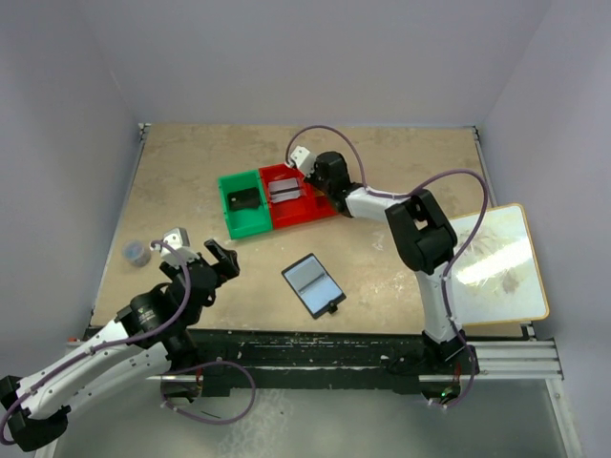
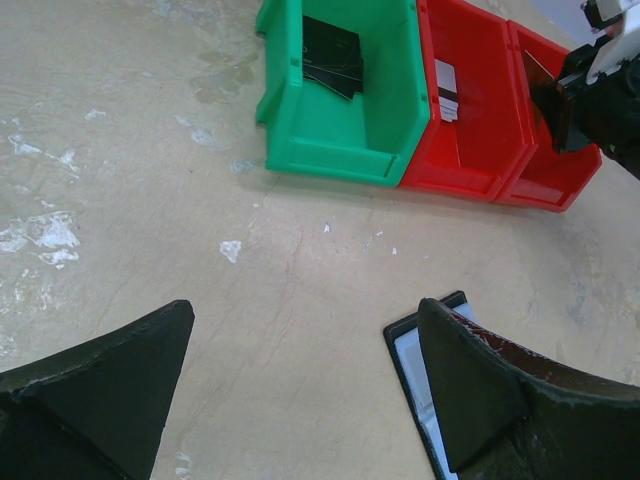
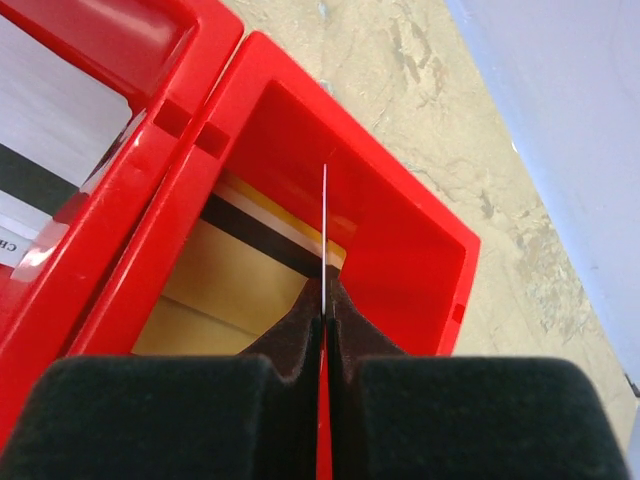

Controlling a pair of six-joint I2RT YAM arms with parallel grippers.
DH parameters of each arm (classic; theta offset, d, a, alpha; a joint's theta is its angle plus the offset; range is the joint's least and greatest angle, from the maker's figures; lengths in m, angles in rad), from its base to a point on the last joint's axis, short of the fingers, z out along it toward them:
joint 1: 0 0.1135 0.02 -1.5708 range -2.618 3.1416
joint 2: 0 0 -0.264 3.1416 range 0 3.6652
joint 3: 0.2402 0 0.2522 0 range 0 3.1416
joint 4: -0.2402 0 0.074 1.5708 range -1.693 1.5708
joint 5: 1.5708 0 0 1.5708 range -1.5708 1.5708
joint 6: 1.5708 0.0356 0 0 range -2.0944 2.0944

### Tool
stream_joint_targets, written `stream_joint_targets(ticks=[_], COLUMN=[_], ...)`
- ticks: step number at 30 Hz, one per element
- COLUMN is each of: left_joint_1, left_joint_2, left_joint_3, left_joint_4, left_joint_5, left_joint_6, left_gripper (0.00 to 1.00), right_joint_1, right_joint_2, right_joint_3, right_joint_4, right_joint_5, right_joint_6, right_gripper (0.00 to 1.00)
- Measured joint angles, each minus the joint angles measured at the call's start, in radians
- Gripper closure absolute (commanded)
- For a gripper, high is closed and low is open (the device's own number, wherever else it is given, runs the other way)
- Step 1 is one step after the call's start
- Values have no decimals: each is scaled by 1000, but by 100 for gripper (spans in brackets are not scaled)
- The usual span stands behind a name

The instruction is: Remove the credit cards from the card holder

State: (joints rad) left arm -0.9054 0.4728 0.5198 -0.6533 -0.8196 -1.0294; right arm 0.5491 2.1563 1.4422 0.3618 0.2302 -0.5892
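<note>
The card holder (image 1: 313, 284) lies open on the table, pale inner faces up; its corner shows in the left wrist view (image 2: 408, 345). My right gripper (image 3: 324, 290) is shut on a thin credit card (image 3: 324, 225) seen edge-on, held upright over the right red bin (image 3: 420, 215). A gold-brown card (image 3: 215, 285) lies in that bin. A silver-grey card (image 1: 284, 189) lies in the middle red bin (image 1: 296, 212), and a black card (image 2: 330, 55) in the green bin (image 2: 340, 150). My left gripper (image 2: 305, 310) is open and empty, just left of the card holder.
The three bins stand in a row at the table's middle back. A small grey round object (image 1: 137, 252) sits at the left edge. A pale board (image 1: 496, 262) lies at the right edge. My right arm (image 1: 420, 234) reaches across to the bins.
</note>
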Motion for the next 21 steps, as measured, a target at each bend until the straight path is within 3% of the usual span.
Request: stream_joint_targets(ticks=[4, 9, 21], left_joint_1=[0, 0, 0], left_joint_2=[0, 0, 25], left_joint_3=[0, 0, 0], left_joint_4=[-4, -10, -10], left_joint_5=[0, 0, 1], left_joint_6=[0, 0, 0], left_gripper=[9, 9, 9], right_joint_1=[0, -1, -16], right_joint_2=[35, 37, 37], right_joint_3=[14, 22, 40], right_joint_4=[11, 7, -82], right_joint_5=[7, 12, -74], right_joint_6=[-27, -39, -40], right_gripper=[94, 80, 71])
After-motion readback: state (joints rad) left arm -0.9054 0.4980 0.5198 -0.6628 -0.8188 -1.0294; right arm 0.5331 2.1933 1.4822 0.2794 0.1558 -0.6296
